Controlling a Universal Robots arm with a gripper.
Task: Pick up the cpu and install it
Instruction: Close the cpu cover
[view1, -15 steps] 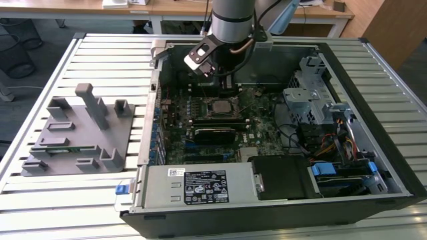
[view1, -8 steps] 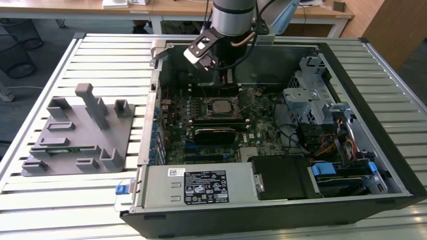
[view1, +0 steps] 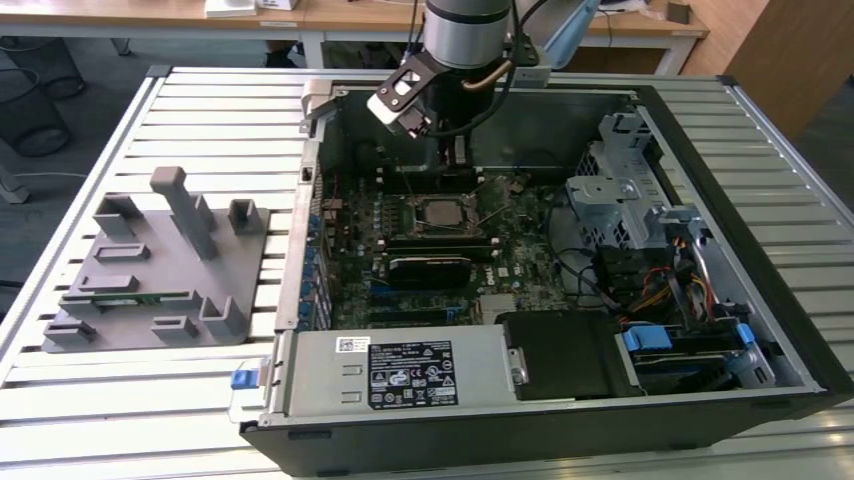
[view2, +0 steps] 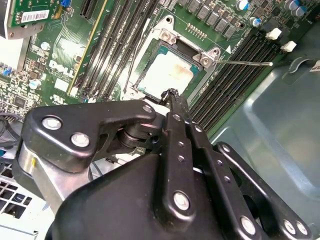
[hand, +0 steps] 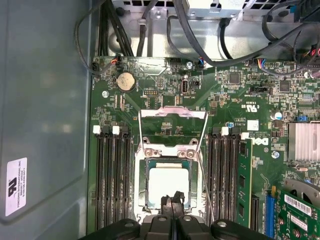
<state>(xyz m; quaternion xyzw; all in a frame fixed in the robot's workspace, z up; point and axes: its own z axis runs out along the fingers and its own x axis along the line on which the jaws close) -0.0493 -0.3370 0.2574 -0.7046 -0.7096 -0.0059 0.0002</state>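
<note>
- The pincer (hand: 172, 204) is closed and holds nothing, its tips together just over the cpu's edge.
- The cpu (hand: 169, 182) lies flat in the open socket (hand: 141, 190).
- The socket sits toward the far side of the computer case (view1: 534, 440) on the bench (view1: 134, 420).

One table (view1: 200, 110) bears one open case (view1: 747, 300) and one grey fixture (view1: 147, 270), which holds one green memory stick (view1: 127, 297). One arm (view1: 467, 30) ends in one gripper (hand: 172, 202). Inside the case are one board (hand: 230, 100), one socket (hand: 142, 190) with one cpu (hand: 169, 184), one raised load plate (hand: 172, 114), two levers (hand: 206, 190), one coin cell (hand: 126, 81), one finned heatsink (hand: 303, 142) and one power supply (view1: 400, 372). White slot clips (hand: 96, 129) number four, two on each side of the socket.
</note>
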